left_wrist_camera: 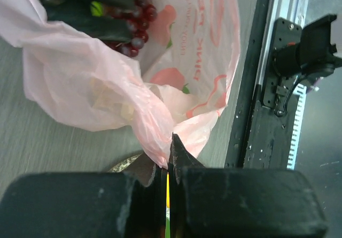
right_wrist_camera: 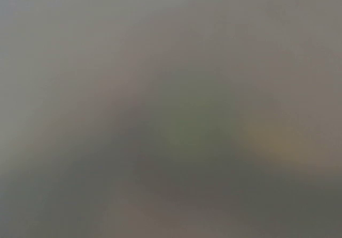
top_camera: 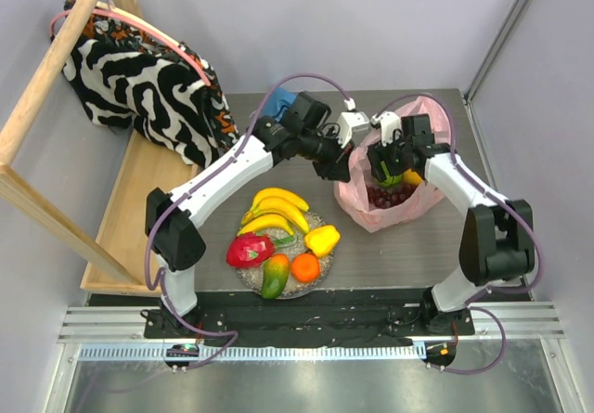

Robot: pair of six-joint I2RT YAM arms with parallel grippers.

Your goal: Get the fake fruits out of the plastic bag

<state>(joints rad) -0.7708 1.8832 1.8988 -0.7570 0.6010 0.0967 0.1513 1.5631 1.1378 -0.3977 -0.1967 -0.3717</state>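
- Left hand (left_wrist_camera: 170,151) pressed together, pinching rim of thin translucent pink plastic bag (left_wrist_camera: 101,93).
- Right hand (top_camera: 390,164) inside bag mouth; can't tell its spread.
- Bag near right edge of worktop (top_camera: 399,257), long axis far-to-near.

Overhead and wrist views
Top looks down; left wrist close on the same bag (top_camera: 422,204) (left_wrist_camera: 91,93); right wrist blurred, perhaps too near.

The grey table (top_camera: 408,246) is carrying a plate (top_camera: 249,279), a pink bag (top_camera: 371,211) beside it and a blue cloth (top_camera: 281,97) behind.
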